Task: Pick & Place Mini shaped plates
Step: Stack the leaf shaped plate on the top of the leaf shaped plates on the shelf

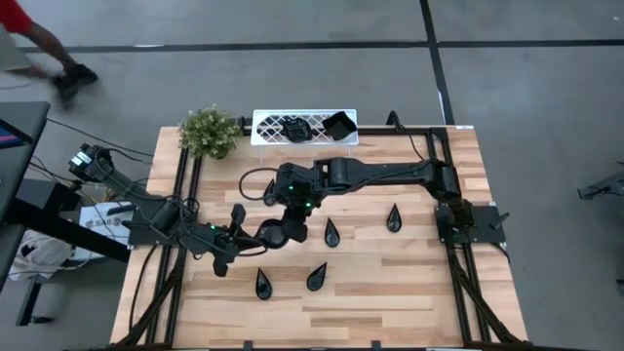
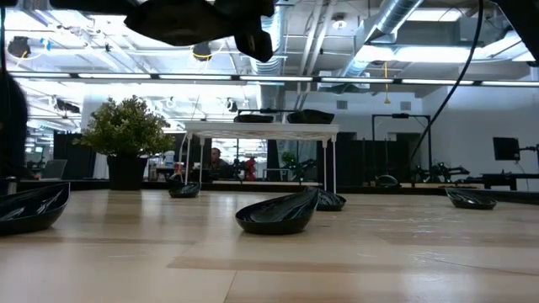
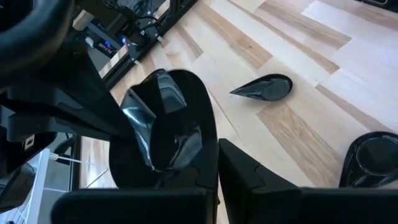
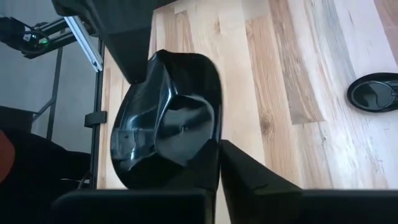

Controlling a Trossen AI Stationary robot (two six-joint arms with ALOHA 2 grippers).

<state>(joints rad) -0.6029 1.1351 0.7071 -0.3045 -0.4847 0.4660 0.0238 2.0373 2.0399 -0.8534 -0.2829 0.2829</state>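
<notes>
above the light wood table (image 1: pixel 409 283), both grippers clench one black dish: left gripper (image 1: pixel 240 241), right gripper (image 1: pixel 283 230). judgement: free the left before lifting toward the white tray (image 1: pixel 268 125).

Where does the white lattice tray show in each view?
High view: white lattice tray at the table's far edge, right of the potted plant.
Low view: raised on legs in the background, right of the plant.
Left wrist view: partly in it, at the lower left.
Right wrist view: not in it.
Shared landmark: the potted plant.
</notes>
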